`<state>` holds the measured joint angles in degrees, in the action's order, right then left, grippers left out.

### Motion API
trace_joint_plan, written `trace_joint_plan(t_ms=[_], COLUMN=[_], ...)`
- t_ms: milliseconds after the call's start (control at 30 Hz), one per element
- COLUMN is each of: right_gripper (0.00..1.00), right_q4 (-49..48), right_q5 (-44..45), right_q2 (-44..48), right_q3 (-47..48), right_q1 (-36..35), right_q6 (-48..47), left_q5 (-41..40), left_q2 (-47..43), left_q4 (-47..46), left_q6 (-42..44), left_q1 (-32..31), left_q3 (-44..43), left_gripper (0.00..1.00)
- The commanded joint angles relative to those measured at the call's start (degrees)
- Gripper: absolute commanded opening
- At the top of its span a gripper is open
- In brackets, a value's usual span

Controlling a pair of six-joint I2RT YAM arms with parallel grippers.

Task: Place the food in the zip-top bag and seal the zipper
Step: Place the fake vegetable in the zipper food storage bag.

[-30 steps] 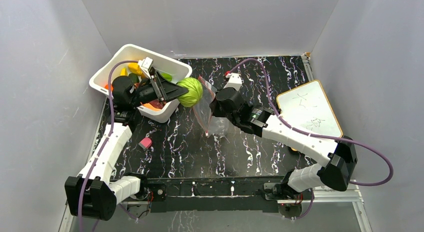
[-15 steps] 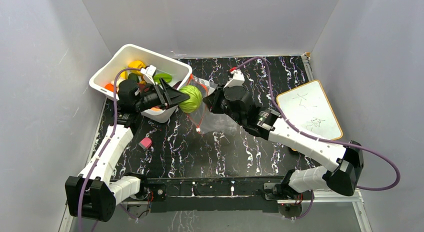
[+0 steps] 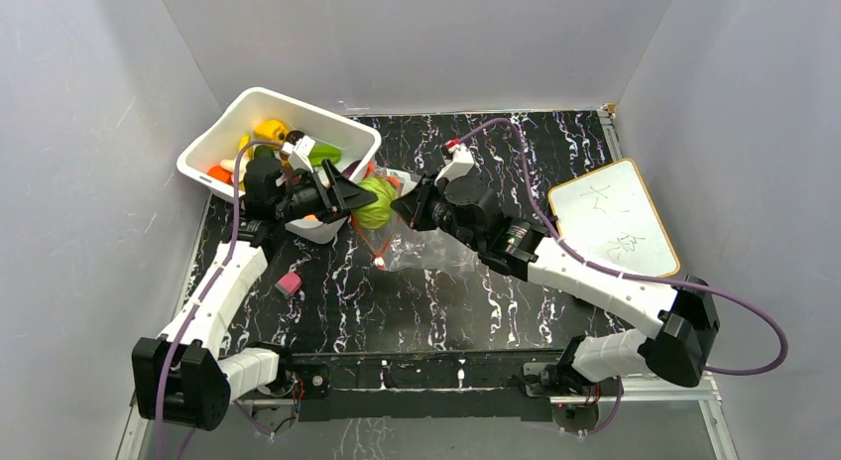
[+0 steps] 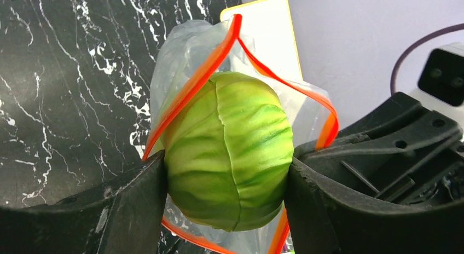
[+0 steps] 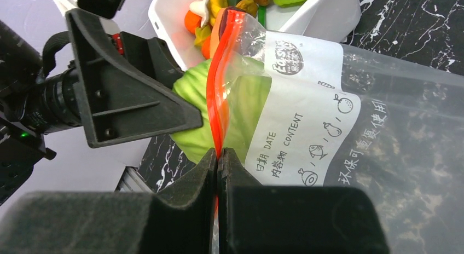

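Left gripper: jaws wide, clamping round pale-green plastic cabbage at mouth of crinkly clear zip-top bag. Right gripper: jaws closed, pinching red-orange zipper strip.

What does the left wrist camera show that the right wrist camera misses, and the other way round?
Only the left wrist view: the zipper spread into an open loop around the cabbage, with a yellow-edged whiteboard behind. Only the right wrist view: the right tool pinched shut on the zipper strip, a printed label, and the white bin of other toy food. Both: the cabbage gripped by the left tool at the mouth of the clear bag.
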<state>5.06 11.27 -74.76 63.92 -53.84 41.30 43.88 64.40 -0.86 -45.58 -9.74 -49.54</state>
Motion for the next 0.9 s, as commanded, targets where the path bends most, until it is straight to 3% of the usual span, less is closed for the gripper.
trace_joint_plan(t_ms=[0,133,300,333,567,867], right_gripper=[0.00,0.00,0.00,0.00,0.00,0.00], right_q4=[-5.5,-4.4,-3.1,-2.8,-1.6,0.3], right_q5=[-1.3,-0.3,1.7,2.0,5.3,7.1], right_q2=[-0.7,-1.3,-0.8,-0.4,2.3,3.7], right_q3=[1.4,2.0,2.0,1.8,-0.4,-0.4], right_q1=[0.1,0.1,0.1,0.1,0.1,0.2], right_q6=[-1.2,-1.3,-1.4,-1.5,-1.0,0.3], left_q5=[0.5,2.6,1.3,1.1,-0.5,-8.6], left_q2=[1.2,1.7,-0.3,-0.8,-3.4,-3.6], left_q4=[2.9,4.5,8.1,8.5,13.1,25.6], left_q6=[0.6,1.1,2.8,3.1,6.3,16.3], left_q1=[-0.4,-0.5,-0.5,-0.5,-0.5,-0.6], left_q3=[-3.5,-4.9,-6.1,-6.2,-8.1,-13.9], left_gripper=[0.42,0.69,0.87,0.97,0.99,0.93])
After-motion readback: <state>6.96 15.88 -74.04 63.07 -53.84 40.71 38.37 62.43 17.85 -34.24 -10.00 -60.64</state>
